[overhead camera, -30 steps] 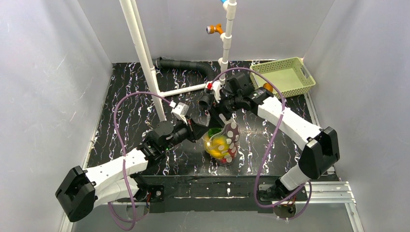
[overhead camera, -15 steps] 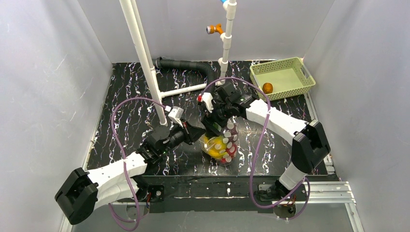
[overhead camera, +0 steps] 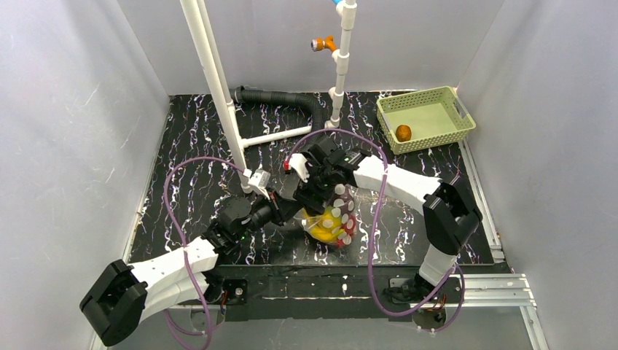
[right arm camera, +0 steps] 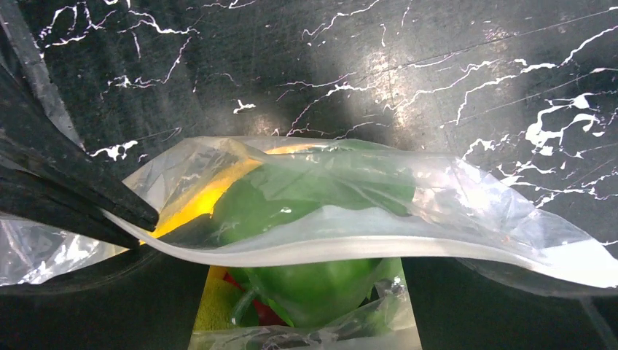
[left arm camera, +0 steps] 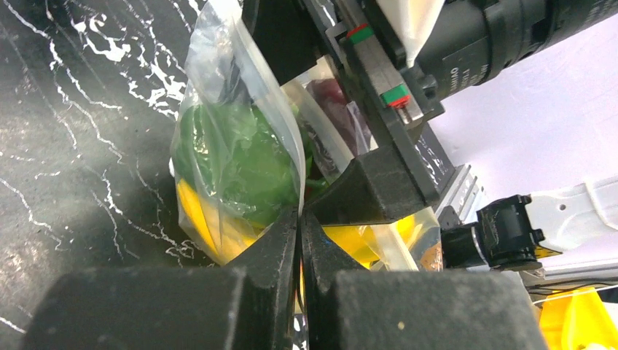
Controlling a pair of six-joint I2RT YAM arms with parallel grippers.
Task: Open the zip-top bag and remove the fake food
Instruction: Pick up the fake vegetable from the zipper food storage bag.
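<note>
Nearest the bases, the left gripper is pinched tight on one lip of the zip-top bag, which stands mid-table between the two arms. The bag's mouth gapes (the seal looks already parted), and a green pepper lies inside with yellow pieces. The right gripper hangs over the opening, fingers spread wide, gripping nothing that I can see. Far back, the green basket holds one orange-brown piece. My judgement is that the bag is open and one piece is out, with most of the fake food left to lift out.
</note>
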